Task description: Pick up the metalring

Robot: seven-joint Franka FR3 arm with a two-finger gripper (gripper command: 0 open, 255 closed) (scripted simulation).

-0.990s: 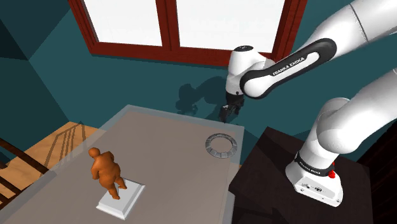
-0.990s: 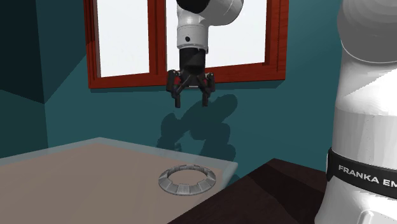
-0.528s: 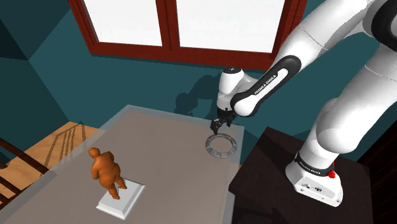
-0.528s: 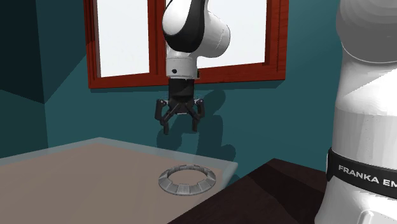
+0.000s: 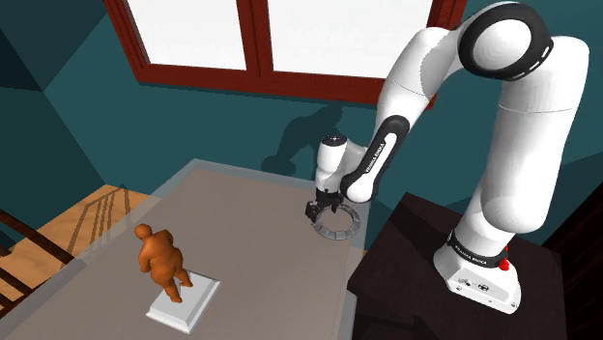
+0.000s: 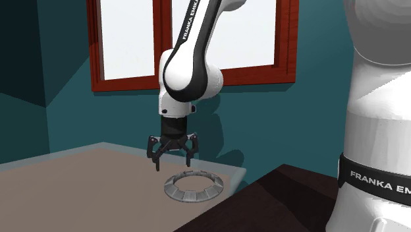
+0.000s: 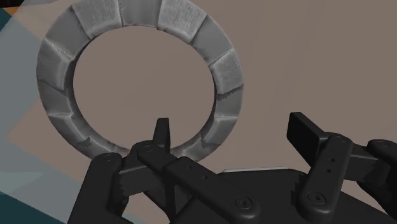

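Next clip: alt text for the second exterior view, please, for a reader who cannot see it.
An open black gripper on a white arm hangs close above a grey segmented ring lying flat near the corner of a grey-brown table. Behind are a teal wall and a red-framed window; the arm's white base stands at the right edge.

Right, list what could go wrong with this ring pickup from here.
1. In the wrist view one of the open jaws hangs right over the grey ring's band, so descending may land on it rather than straddle it.
2. The ring lies flat near the table's corner; a nudge could slide it off.
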